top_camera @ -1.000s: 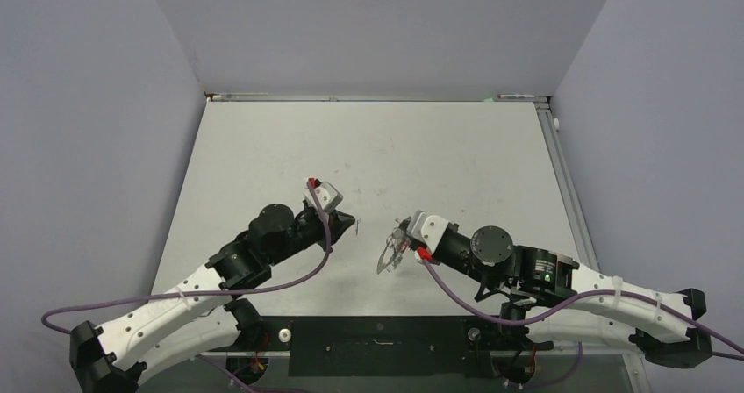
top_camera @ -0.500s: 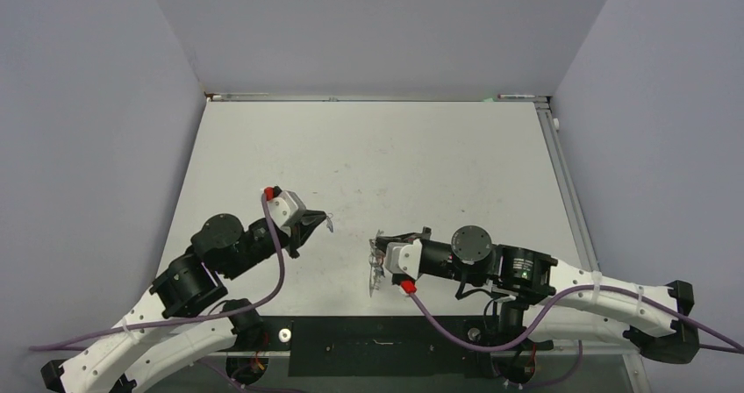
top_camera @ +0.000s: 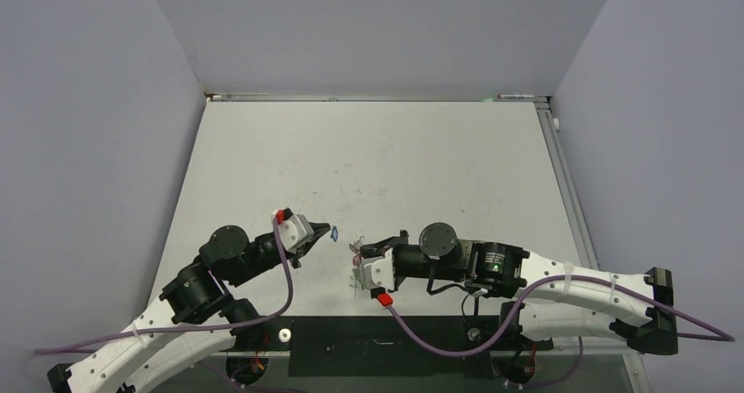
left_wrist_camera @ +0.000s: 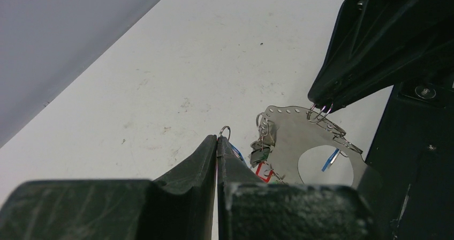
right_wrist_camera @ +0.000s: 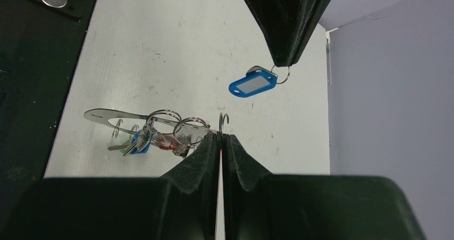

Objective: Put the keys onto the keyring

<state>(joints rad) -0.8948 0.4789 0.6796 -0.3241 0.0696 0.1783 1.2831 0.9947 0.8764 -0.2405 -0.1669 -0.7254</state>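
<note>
Item 1: keyring. A large, flat, silvery metal loop, D-shaped, with a row of small holes along its rim. It is held in the air over the near middle of the table, close to the black strip. It carries several small wire split rings. From these hang the keys, small silvery metal pieces with blue, red and green plastic tags, bunched under the loop.

Item 2: blue-tagged key. An oblong blue plastic tag with a pale label window, on a small split ring. It hangs in the air near the keyring, not touching it.

Item 3: left gripper. Black fingers pressed together, pinching the split ring of the blue-tagged key.

Item 4: right gripper. Black fingers together, clamped on a small split ring on the keyring's rim.

Item 5: table. White, matt, lightly scuffed and speckled; the black strip runs along its near edge.

Item 6: walls. Plain grey-lilac, on three sides.
</note>
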